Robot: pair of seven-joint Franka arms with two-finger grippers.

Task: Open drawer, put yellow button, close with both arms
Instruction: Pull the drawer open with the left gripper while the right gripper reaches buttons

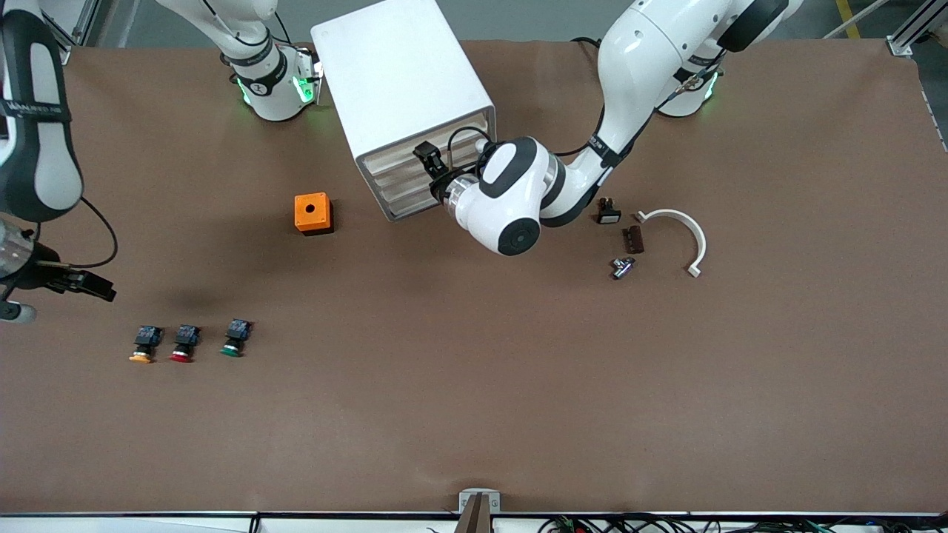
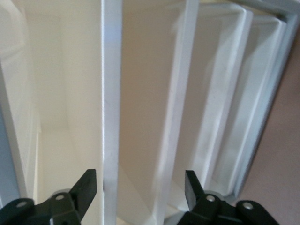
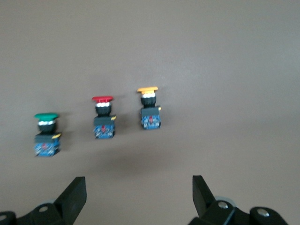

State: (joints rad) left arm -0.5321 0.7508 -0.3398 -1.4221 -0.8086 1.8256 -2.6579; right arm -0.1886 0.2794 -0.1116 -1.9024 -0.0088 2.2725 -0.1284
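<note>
The white cabinet (image 1: 400, 81) stands near the arms' bases, and its uppermost drawer (image 1: 392, 158) looks shut. My left gripper (image 1: 437, 174) is open right at the drawer fronts. In the left wrist view its fingers (image 2: 86, 187) straddle a white ridge (image 2: 111, 93) at the edge of the uppermost drawer (image 2: 61, 93). The yellow button (image 1: 144, 345) stands on the table at the right arm's end, beside the red one (image 1: 184, 344) and the green one (image 1: 235, 338). My right gripper (image 1: 100, 287) hangs open and empty over the table next to them. The right wrist view shows the yellow button (image 3: 150, 110) ahead of the open gripper (image 3: 138, 197).
An orange box (image 1: 313, 213) with a hole sits on the table near the cabinet. Toward the left arm's end lie a few small dark parts (image 1: 633, 239) and a white curved piece (image 1: 685, 229). The red button (image 3: 103, 117) and the green button (image 3: 47, 133) stand beside the yellow one.
</note>
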